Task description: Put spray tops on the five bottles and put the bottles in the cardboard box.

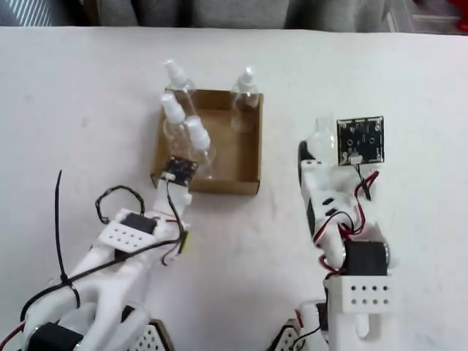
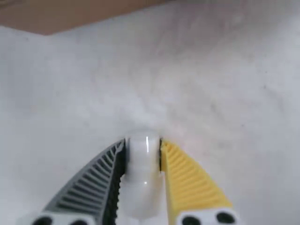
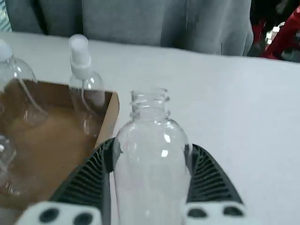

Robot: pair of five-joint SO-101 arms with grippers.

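- the last uncapped bottle [image 3: 150, 183] stands upright in the right gripper [image 3: 150, 147], to the right of the cardboard box [image 1: 213, 187]. the fingers are closed around its wide belly, just under the shoulder.
- it's clear thin plastic and looks empty, so i'd guess it's super light and a bit squishy. clamp too hard and the walls probably buckle. it's also smooth, so it could spin in the grip while the top gets twisted on.
- the belly seems the right place to hold it, since that leaves the threaded neck [image 3: 149, 101] free.
- the left gripper [image 2: 143, 145] is pinched shut on the white spray top [image 2: 142, 180], low over the table [image 2: 225, 84] at the box's near left corner.
- the top looks like hard plastic, small and slick. any dip tube isn't visible, so can't say how it hangs.
- four capped bottles [image 1: 245, 95] stand in the box already, so this one looks like the last.
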